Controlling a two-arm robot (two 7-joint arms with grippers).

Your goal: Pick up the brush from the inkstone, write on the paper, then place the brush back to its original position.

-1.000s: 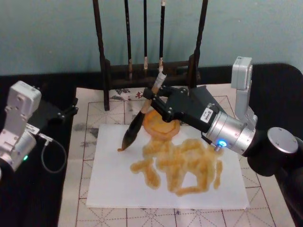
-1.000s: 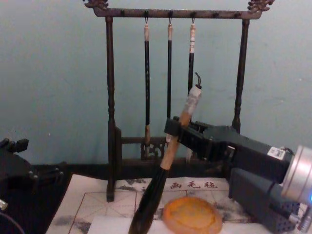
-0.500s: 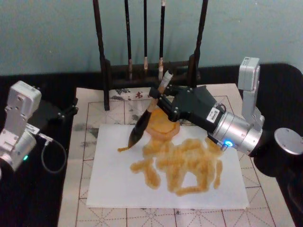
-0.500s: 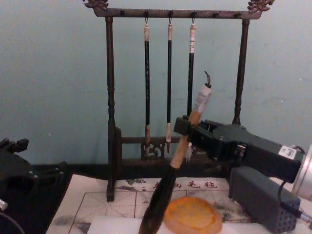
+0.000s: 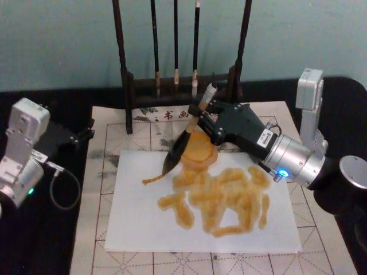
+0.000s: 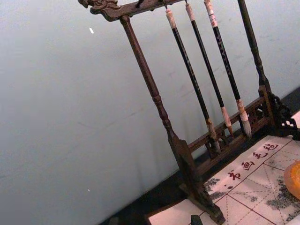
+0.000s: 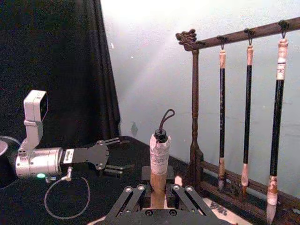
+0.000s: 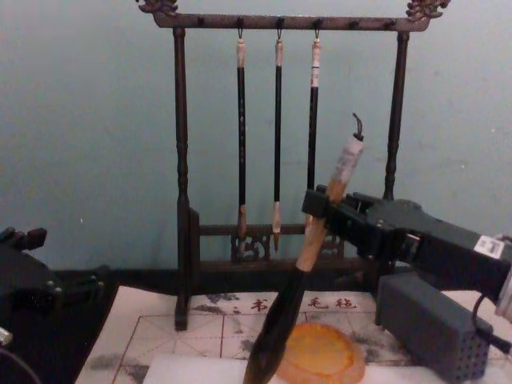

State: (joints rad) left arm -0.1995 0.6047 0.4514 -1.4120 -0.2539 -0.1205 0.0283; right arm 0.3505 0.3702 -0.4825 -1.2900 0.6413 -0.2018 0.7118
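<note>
Before the teal wall, the right hand (image 5: 202, 113) was closed on the brush's (image 5: 184, 140) stiff tan shaft, probably a good hold. Its soft tuft hung over the paper (image 5: 137, 223) beside the inkstone (image 5: 202, 151). The left hand (image 5: 81, 135) was idle at the desk's left.

The far side is closed off by the dark wooden rack (image 5: 127, 86); its three hanging thin brushes (image 5: 175, 46) fill the gap between the posts. Just nearer, the right gripper (image 5: 202, 112), clamped on the tilted brush (image 5: 182, 144), reaches in from the right with its arm, above the inkstone (image 5: 200, 152). A grey block (image 8: 430, 324) stands right of the inkstone. The near part of the paper (image 5: 137, 223) and the left strip of the mat (image 5: 106, 166) lie open. The left gripper (image 5: 86, 134) sits off the mat's far left corner.
</note>
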